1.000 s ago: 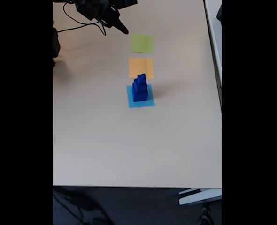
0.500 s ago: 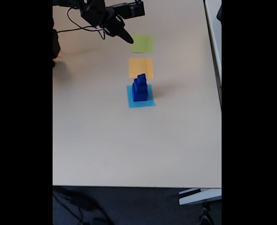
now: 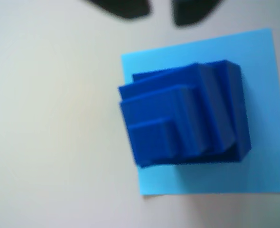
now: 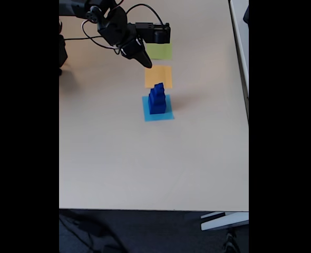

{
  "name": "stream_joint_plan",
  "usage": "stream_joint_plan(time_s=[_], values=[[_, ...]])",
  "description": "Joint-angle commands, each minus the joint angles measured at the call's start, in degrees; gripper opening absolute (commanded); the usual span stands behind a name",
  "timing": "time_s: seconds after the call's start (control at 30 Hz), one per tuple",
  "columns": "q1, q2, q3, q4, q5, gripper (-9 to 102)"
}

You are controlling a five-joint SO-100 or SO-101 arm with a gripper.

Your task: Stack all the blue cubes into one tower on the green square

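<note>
Four dark blue cubes stand piled as a stepped tower (image 4: 157,98) on the flat light-blue square (image 4: 158,112), not on the green square (image 4: 162,51). From the wrist view I look down on the tower (image 3: 182,114), smallest cube on top, with the light-blue square (image 3: 258,61) under it. My gripper (image 4: 146,63) hangs above the table, up and to the left of the tower, beside the green square's left edge. Its two dark fingertips (image 3: 126,7) show at the top of the wrist view, a narrow gap between them, holding nothing.
An orange square (image 4: 158,77) lies between the green and the light-blue one. The arm and its cables (image 4: 100,23) occupy the table's far left corner. The table's right edge (image 4: 247,132) and front edge (image 4: 155,210) are well away from the squares.
The arm has swung right and toward the squares; the gripper tip went from the far left of the green square to its lower left corner. The tower has not moved.
</note>
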Motion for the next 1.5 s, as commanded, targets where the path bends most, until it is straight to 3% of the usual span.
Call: stream_joint_plan(time_s=[0.0, 0.4, 1.47], values=[[0.62, -0.53, -3.96, 0.18, 0.53, 1], [0.7, -8.96, -12.39, -0.79, 1.76, 2], [-1.32, -12.83, -10.55, -5.19, 6.06, 9]])
